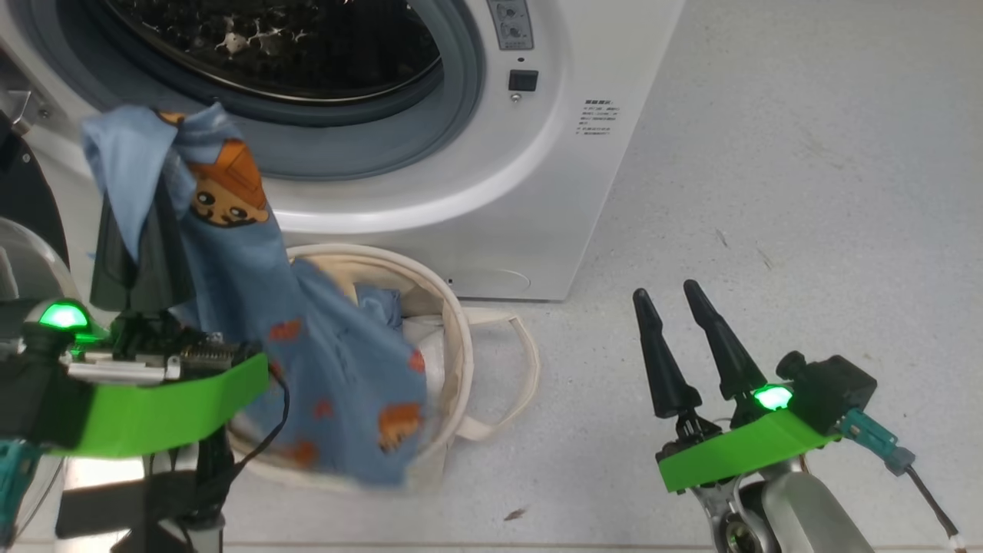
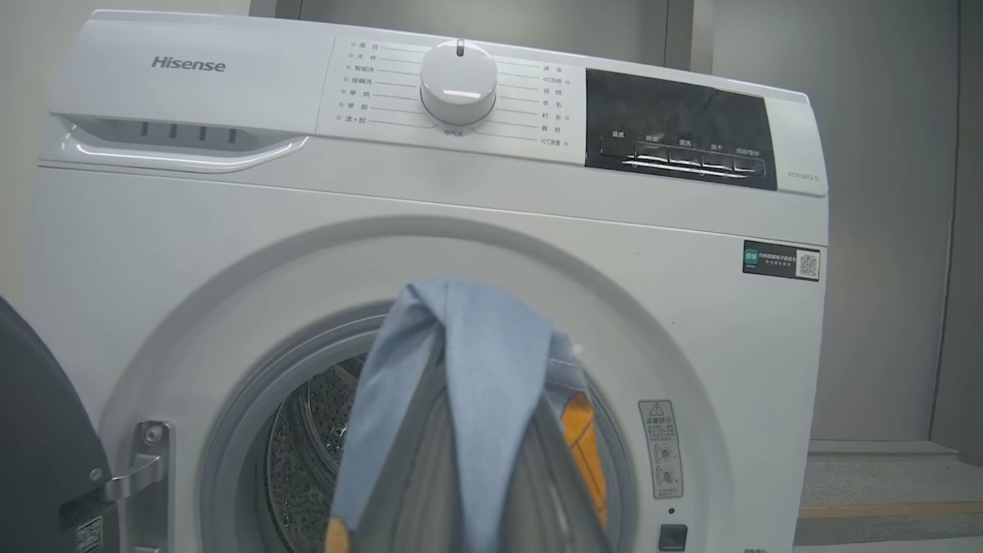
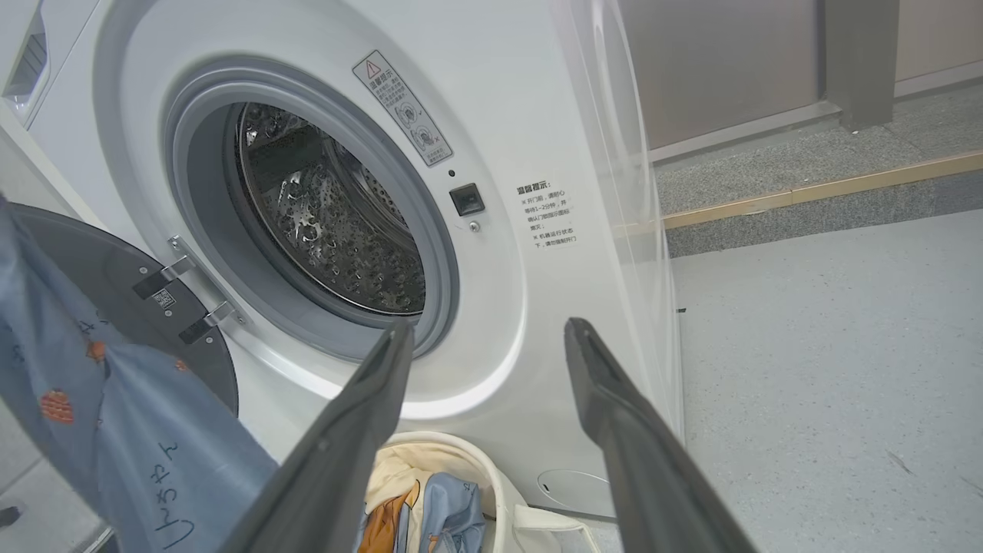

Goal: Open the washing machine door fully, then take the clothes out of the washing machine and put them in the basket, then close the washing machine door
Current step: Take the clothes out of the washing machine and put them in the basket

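We are watching the light blue fabric garment (image 1: 330, 361) with orange-brown cartoon faces, and it is hanging from the left end effector (image 1: 157, 223). Its two dark fingers are pressed together on the cloth's upper fold, just in front of the drum opening. The cloth is draping down over the round cream canvas basket (image 1: 459, 338), with its lower end trailing across the near rim. Inside the basket, another blue-and-orange piece (image 3: 430, 507) is lying on pale fabric.

Moving outward, the white front-loading washing machine (image 1: 537, 192) is standing just behind the basket. Its shiny perforated steel drum (image 3: 330, 230) is looking empty as far as we are seeing into it, though the lowest part is hidden. The large round door (image 3: 100, 261) with its glossy black rim is standing wide open on its hinges at the left. Off to the right, well apart from the basket, the right end effector (image 1: 666, 296) is hovering over the grey speckled floor (image 1: 768, 192), fingers spread and gripping nothing.

So we are judging the door-opening done and the unloading well along. What is remaining is lowering and releasing this garment, checking the drum, and closing the door.
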Available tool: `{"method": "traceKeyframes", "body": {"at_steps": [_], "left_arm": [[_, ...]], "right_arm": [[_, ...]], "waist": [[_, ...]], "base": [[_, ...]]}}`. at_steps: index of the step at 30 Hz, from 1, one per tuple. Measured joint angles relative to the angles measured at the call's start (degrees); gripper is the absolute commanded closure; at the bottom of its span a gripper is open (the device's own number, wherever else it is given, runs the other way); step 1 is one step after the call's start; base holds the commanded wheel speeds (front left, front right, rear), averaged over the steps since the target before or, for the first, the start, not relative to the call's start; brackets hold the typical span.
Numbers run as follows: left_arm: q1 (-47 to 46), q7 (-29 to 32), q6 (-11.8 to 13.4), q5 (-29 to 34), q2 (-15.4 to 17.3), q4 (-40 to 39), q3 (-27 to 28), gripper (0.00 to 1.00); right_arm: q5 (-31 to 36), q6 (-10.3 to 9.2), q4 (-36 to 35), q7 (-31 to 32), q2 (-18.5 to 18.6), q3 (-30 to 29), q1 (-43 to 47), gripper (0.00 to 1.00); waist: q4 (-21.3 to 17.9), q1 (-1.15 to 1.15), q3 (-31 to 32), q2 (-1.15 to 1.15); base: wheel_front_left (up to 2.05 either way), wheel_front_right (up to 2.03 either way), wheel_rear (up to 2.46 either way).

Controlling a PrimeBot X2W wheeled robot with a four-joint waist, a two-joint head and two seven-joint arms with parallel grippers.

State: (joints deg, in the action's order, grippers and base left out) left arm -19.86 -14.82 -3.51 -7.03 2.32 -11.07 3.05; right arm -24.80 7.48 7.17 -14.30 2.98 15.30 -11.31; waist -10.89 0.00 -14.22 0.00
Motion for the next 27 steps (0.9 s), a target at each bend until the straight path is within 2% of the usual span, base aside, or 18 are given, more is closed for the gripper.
{"method": "traceKeyframes", "body": {"at_steps": [8, 13, 16, 20, 27], "left_arm": [[0.0, 0.0, -0.1, 2.3, 0.0, 10.0, 1.8, 1.00], [0.9, 0.0, -1.6, 4.2, 0.2, 16.0, 1.6, 1.00], [2.0, 0.0, -1.9, 5.9, 0.3, 16.0, -0.3, 1.00], [2.4, 0.0, -2.6, 7.3, 0.3, 16.1, -5.4, 1.00], [1.0, 0.0, -2.7, 7.4, 0.3, 22.3, -10.1, 1.00]], "right_arm": [[-0.1, 0.00, -0.5, 0.0, 0.0, -0.4, -0.1, 0.00], [0.1, 0.00, 0.1, 0.0, 0.0, -1.8, -0.3, 0.00], [0.1, 0.00, 0.2, 0.0, 0.0, -2.9, -0.9, 0.00], [0.1, 0.00, 0.1, 0.0, 0.0, -3.0, -1.9, 0.00], [0.1, 0.00, -0.3, 0.0, 0.0, -2.5, -3.1, 0.00]], "waist": [[0.5, 0.00, -2.6, 0.00], [0.8, 0.00, -4.7, 0.00], [0.8, 0.00, -5.6, 0.00], [0.9, 0.00, -6.6, 0.00], [1.0, 0.00, -9.4, 0.00]], "base": [[0.00, 0.00, 0.00], [0.00, 0.00, 0.00], [0.00, 0.00, 0.00], [0.00, 0.00, 0.00], [0.00, 0.00, 0.00]]}}
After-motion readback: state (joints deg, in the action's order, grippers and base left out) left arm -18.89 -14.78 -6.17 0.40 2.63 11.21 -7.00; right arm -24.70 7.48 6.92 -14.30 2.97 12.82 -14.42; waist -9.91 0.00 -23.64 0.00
